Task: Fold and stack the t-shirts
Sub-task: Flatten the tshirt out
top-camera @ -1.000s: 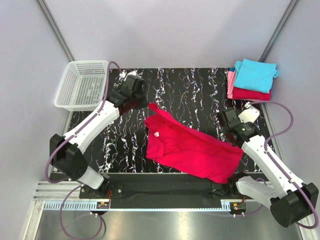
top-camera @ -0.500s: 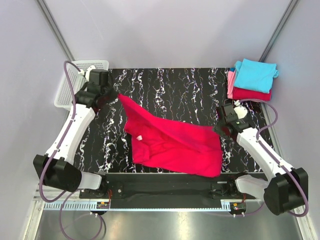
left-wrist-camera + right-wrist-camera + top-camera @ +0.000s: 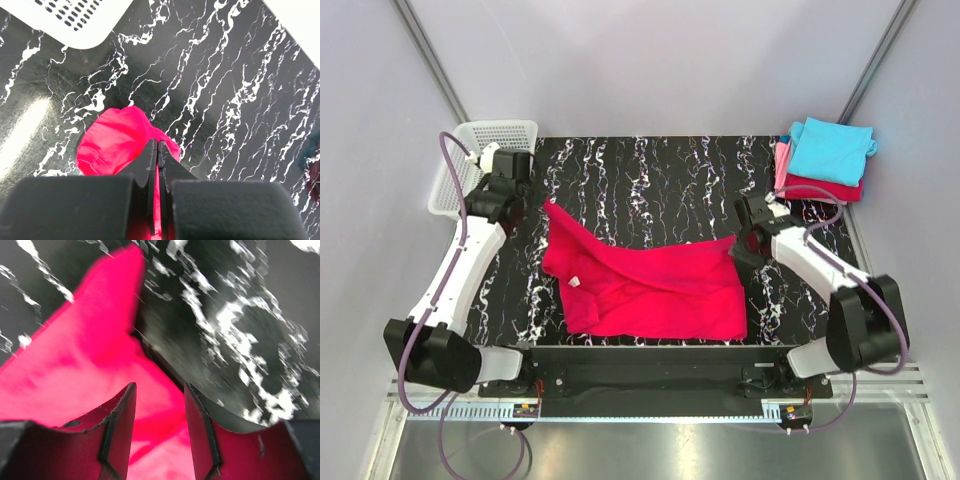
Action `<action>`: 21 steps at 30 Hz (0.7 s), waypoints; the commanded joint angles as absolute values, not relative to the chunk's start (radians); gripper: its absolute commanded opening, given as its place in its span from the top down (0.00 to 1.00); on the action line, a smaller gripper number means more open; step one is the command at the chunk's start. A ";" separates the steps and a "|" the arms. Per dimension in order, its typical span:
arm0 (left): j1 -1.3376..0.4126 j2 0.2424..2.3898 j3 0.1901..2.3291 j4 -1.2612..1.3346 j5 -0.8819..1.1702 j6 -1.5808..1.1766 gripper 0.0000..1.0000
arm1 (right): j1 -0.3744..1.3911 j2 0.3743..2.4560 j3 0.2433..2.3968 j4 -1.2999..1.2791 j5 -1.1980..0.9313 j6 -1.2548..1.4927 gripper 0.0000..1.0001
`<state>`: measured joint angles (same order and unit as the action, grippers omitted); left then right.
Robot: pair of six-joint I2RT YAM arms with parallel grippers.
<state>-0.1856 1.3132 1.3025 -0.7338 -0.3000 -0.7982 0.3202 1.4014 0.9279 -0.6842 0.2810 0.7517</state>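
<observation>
The crimson t-shirt (image 3: 650, 290) lies spread across the front middle of the black marble table (image 3: 670, 180). My left gripper (image 3: 537, 202) is shut on its upper left corner, and in the left wrist view red cloth (image 3: 115, 145) bunches ahead of the closed fingertips (image 3: 158, 142). My right gripper (image 3: 739, 245) stands at the shirt's upper right corner. Its jaws are apart, and red cloth (image 3: 75, 365) lies between and under them (image 3: 160, 387). A folded stack sits at the far right corner: turquoise (image 3: 830, 148) on top, pink (image 3: 782, 165) and red (image 3: 820, 188) under it.
A white mesh basket (image 3: 505, 128) stands at the far left corner, partly behind my left arm, and shows at the top of the left wrist view (image 3: 75, 15). Grey walls close in the table on three sides.
My left gripper pulled the shirt's corner left toward the basket, and raised it a little. The shirt slid left and flattened. My right gripper moved left along with the right corner.
</observation>
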 commanded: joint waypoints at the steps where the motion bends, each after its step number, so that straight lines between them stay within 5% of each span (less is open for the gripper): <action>1: -0.176 1.255 1.328 -0.704 -0.333 -0.789 1.00 | 0.318 1.498 1.014 -0.566 0.290 0.701 0.51; 14: -0.172 1.264 1.333 -0.713 -0.268 -0.739 1.00 | 0.293 1.835 1.233 -0.503 0.330 0.620 0.55; 15: -0.172 1.259 1.330 -0.716 -0.270 -0.738 1.00 | 0.291 1.839 1.233 -0.503 0.324 0.621 0.61; 18: -0.167 1.253 1.333 -0.719 -0.278 -0.733 1.00 | 0.288 1.822 1.226 -0.506 0.333 0.623 1.00; 21: -0.164 1.243 1.348 -0.724 -0.278 -0.721 1.00 | 0.287 1.781 1.232 -0.523 0.379 0.611 1.00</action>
